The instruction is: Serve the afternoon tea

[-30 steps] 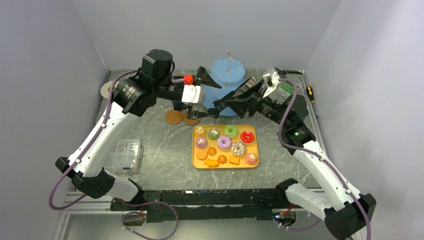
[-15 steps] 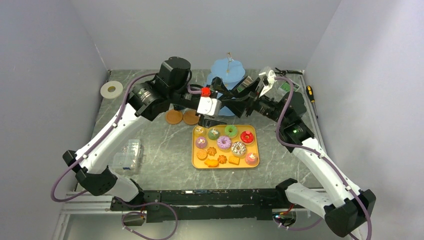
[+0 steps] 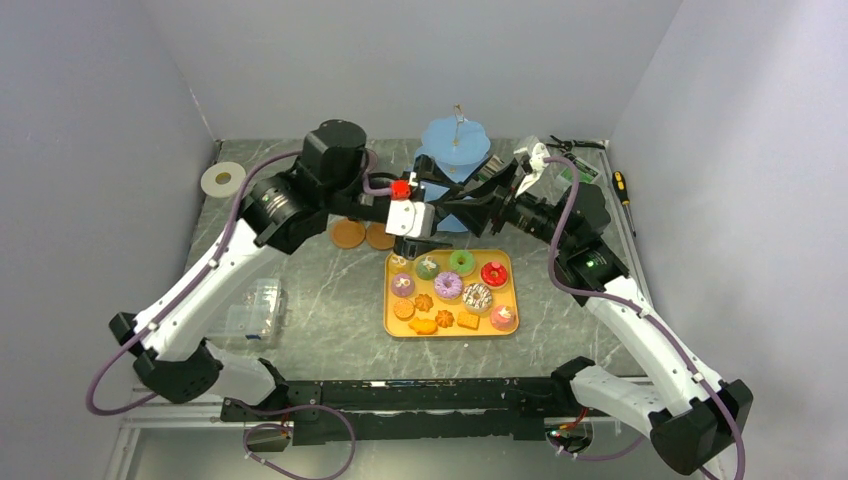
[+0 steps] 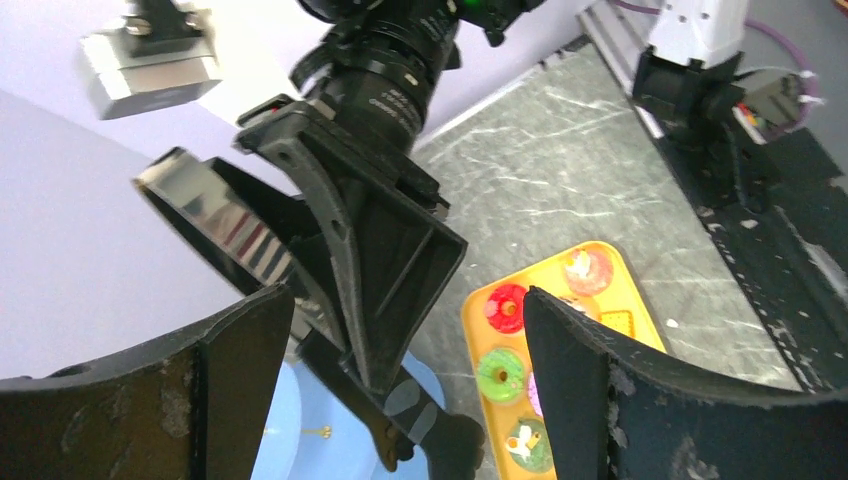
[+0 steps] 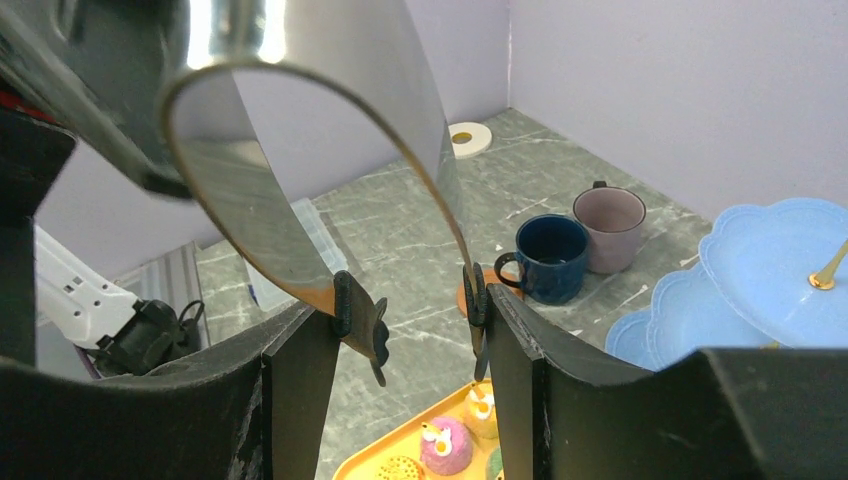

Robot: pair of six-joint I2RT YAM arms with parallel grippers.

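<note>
Behind tongs (image 5: 255, 215) in right jaws' grip, dark-blue mug (image 5: 550, 258) and mauve mug (image 5: 608, 228), hidden from above; left jaws wide, empty.

Odds and ends on the grey marbled counter (image 3: 320, 290)

Steel tongs (image 5: 250, 215) with black tips are squeezed between the fingers of the right pincer (image 5: 405, 330). A yellow tray (image 3: 392, 330) lies just under the wide-spread left pincer (image 4: 405, 320). A white tape roll (image 3: 223, 179) sits well off to that pincer's left, and a clear plastic box (image 3: 252, 310) lies nearer the counter's front. A yellow-handled screwdriver (image 3: 621, 185) lies right of the right pincer.
</note>
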